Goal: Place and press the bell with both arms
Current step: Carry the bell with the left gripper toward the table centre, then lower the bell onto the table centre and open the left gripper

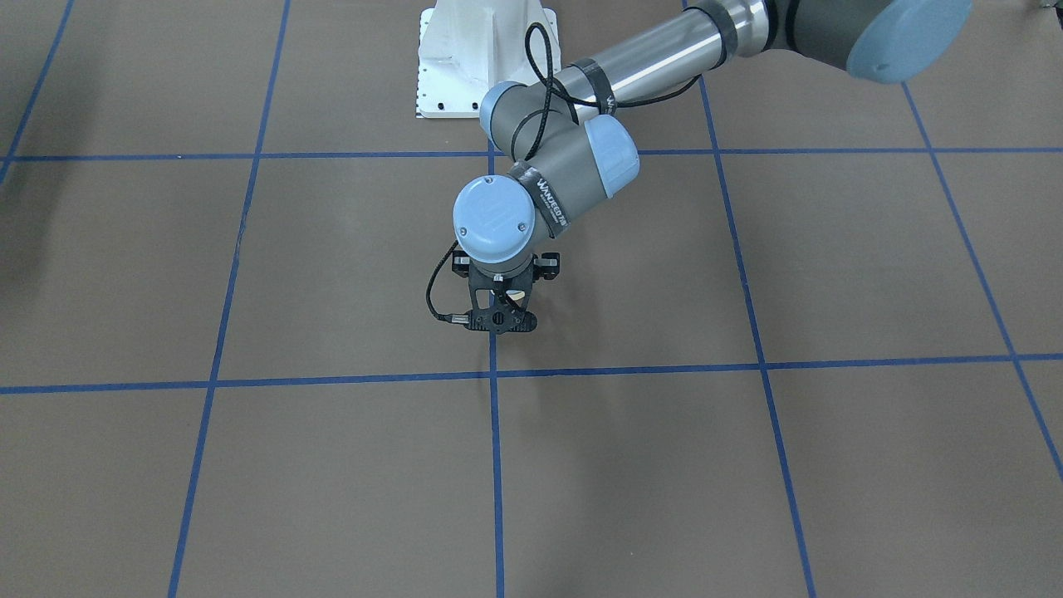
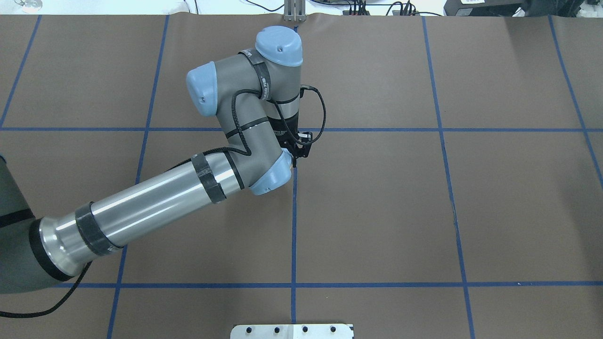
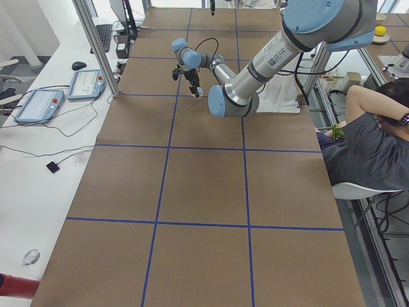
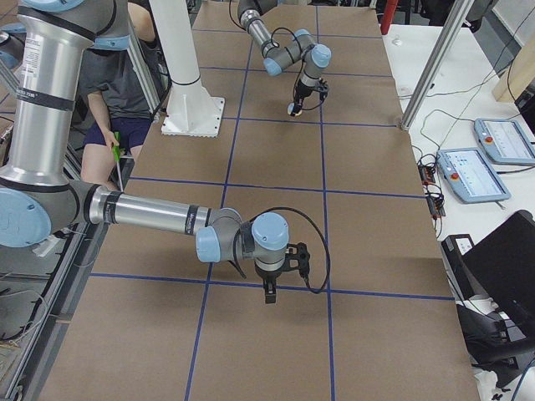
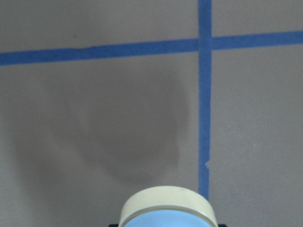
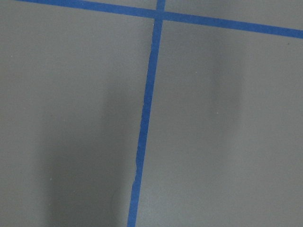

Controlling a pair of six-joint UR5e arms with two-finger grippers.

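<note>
My left gripper [image 1: 499, 316] points down near the table's middle and is shut on the bell [image 5: 165, 212]. The left wrist view shows the bell's cream base ring over its light-blue dome at the bottom edge. In the front view only a cream sliver of the bell [image 1: 516, 296] shows under the wrist. The bell hangs a little above the brown table, beside a blue tape line [image 5: 204, 118]. In the overhead view the left gripper [image 2: 297, 149] is mostly hidden by the wrist. My right gripper [image 4: 269, 288] points down over the table's right end; I cannot tell whether it is open or shut.
The white pedestal base [image 1: 486, 58] stands at the robot's edge of the table. Blue tape lines [image 2: 294, 226] grid the brown surface. A seated person [image 3: 370, 141] is beside the table. Tablets [image 4: 472, 171] and metal posts [image 4: 435, 67] stand along the far side.
</note>
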